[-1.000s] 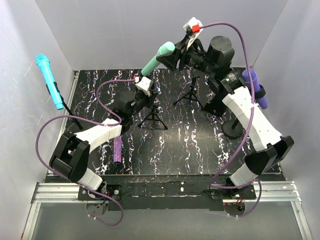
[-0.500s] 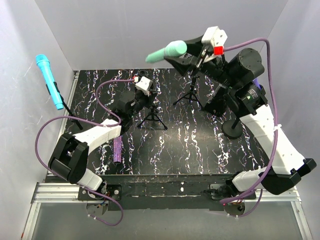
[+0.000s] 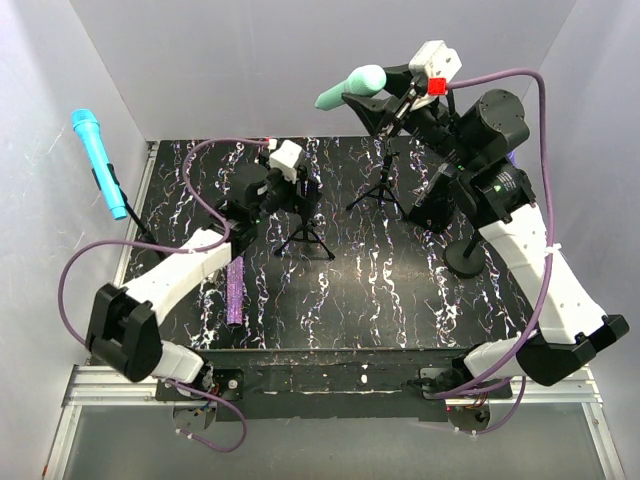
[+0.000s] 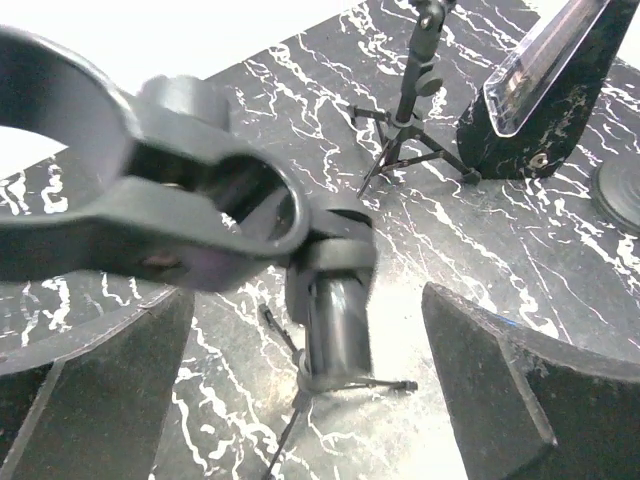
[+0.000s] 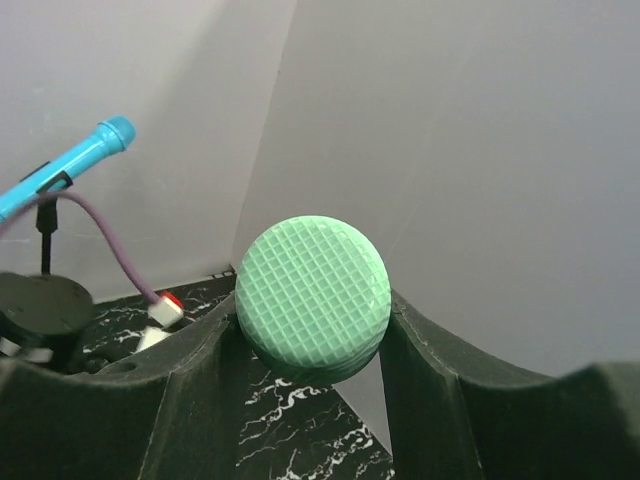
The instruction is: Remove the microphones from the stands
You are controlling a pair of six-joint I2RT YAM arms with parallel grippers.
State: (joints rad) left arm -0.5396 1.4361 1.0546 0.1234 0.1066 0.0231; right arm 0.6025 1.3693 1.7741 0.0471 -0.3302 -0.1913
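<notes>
top view: right gripper [image 3: 368, 98] is raised high above the back of the table [image 3: 380, 290], near the rear wall. the green microphone [image 3: 350, 88] is in it, well clear of any stand, lying close to level with its round head pointing right.

right wrist view: the mesh head of the green microphone [image 5: 312, 295] fills the gap between the two fingers [image 5: 200, 390]. both press against its sides, so the grasp is firm.

left wrist view: left gripper [image 4: 310, 390] is released. its fingers [image 4: 95, 400] stand wide apart at the lower corners of the picture. between them is the upper part of the stand [image 4: 335, 310], a small black tripod, with bare table showing on either side of the pole. neither finger touches it. the stand's clip [image 4: 200, 210] is empty, blurred and close to the lens.

top view: the stand [image 3: 306, 232] sits left of centre on the table, legs spread, with the left gripper just above its top.

other items:
- blue microphone [image 3: 98, 162], clipped on its own stand at the far left, tilted
- purple glitter microphone [image 3: 235, 292], lying flat on the table beside the left arm
- second tripod [image 3: 384, 188], further back, nothing in it
- round-base stand [image 3: 465, 258], at the right, partly hidden by the right arm
</notes>
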